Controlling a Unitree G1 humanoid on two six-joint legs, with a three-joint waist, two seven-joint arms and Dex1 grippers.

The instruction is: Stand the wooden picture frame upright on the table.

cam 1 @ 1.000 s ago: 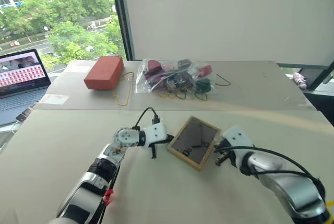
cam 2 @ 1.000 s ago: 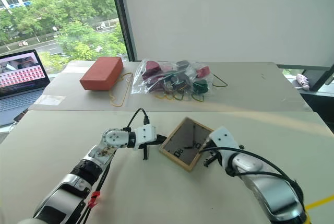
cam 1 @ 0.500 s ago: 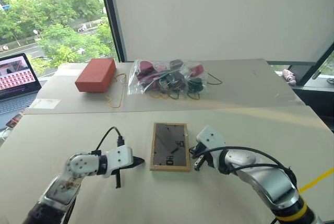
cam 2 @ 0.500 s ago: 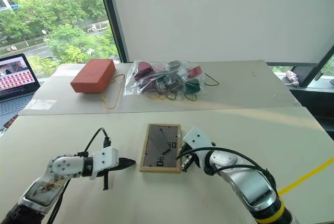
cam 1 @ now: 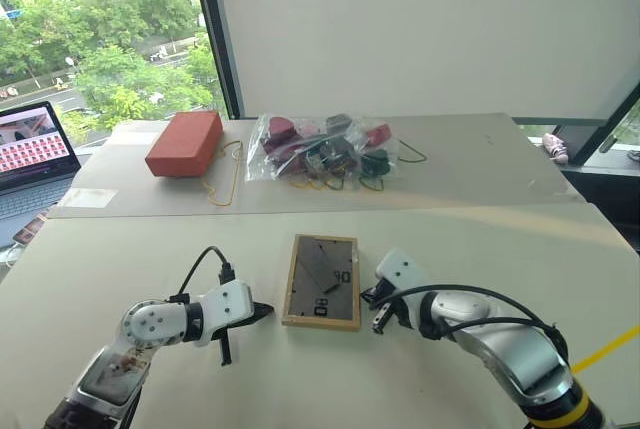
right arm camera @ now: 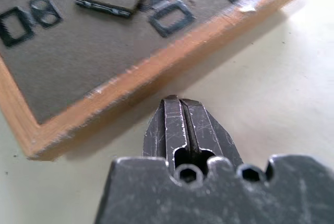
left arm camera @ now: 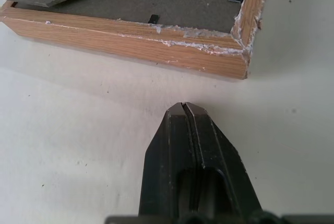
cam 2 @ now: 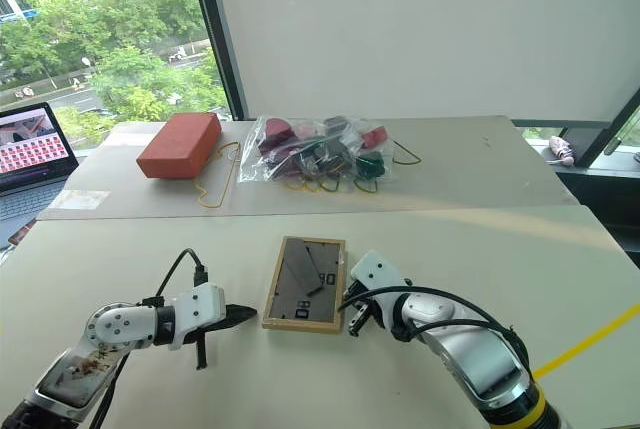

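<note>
Wooden picture frame face-down on table, between two closed, empty tools, left tool apart, right tool seemingly just beside its edge

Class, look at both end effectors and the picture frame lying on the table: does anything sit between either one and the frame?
Nothing visible does. The wooden picture frame lies back-up on the table, with only bare tabletop between it and the shut left end effector and the shut right end effector, which flank it. The red block and bag sit far behind.
</note>
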